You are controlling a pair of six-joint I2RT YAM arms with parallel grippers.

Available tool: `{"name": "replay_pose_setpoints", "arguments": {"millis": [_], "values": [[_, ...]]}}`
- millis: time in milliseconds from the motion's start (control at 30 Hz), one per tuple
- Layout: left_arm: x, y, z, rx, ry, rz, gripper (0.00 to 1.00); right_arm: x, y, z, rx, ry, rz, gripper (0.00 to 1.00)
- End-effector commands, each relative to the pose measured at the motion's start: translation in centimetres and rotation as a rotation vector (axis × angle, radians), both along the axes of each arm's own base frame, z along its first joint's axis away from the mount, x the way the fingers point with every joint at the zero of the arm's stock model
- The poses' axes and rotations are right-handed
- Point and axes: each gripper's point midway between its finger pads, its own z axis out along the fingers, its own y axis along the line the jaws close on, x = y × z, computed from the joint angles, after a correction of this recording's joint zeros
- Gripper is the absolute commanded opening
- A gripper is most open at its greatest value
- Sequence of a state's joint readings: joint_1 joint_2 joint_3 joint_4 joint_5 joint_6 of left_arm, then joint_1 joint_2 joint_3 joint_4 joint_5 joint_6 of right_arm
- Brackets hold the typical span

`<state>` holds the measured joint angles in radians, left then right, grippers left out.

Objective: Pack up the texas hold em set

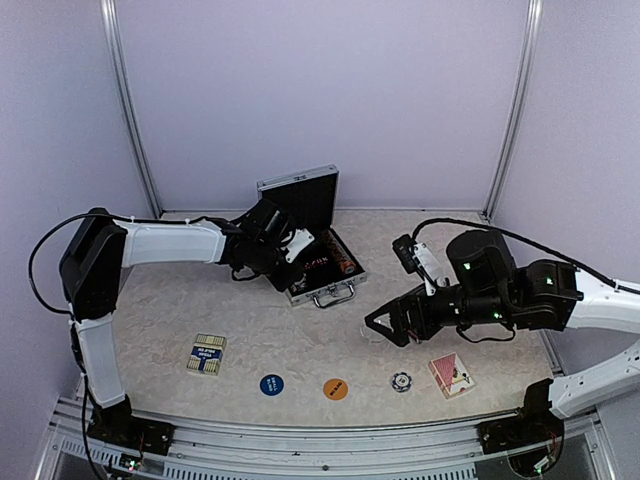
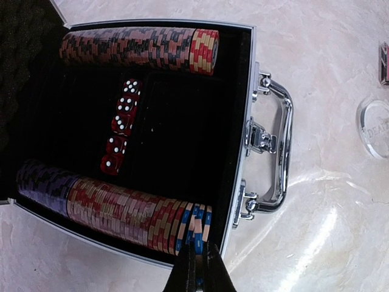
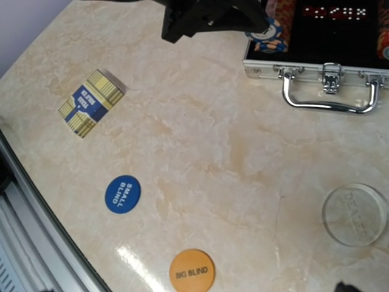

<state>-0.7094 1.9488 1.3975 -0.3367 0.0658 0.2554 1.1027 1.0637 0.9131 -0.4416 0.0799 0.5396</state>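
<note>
One blue chip (image 2: 198, 220) in left claw (image 2: 199, 250).

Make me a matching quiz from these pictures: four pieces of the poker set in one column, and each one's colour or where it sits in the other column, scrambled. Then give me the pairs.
Column one:
1. dice
2. blue-edged chip
3. Dealer disc
4. Small Blind disc

Column two:
A. blue, lying on the table
B. pinched in the left gripper at the end of a chip row
C. clear, lying on the table
D. between the two chip rows in the case

Pairs: 1-D, 2-B, 3-C, 4-A.
</note>
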Motion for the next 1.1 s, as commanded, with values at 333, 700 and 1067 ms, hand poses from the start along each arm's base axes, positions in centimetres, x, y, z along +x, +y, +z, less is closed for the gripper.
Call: {"name": "replay_pose_setpoints", "arguments": {"millis": [333,700,1067], "values": [[-2.2,-1.1,1.3,-0.001,-0.011,-0.092,0.00,0.3,0.1,0.5,0.027,-0.009,0.012,1.00],[-0.6,-0.3,-1.1,0.060,0.002,-0.045,0.00,0.4,0.3,0.4,0.022,-0.004,0.014,1.00],[0.7,0.5,-1.4,0.065,-0.036,0.003,0.00,0.6,0.4,0.4,0.022,-0.005,0.017,1.00]]}}
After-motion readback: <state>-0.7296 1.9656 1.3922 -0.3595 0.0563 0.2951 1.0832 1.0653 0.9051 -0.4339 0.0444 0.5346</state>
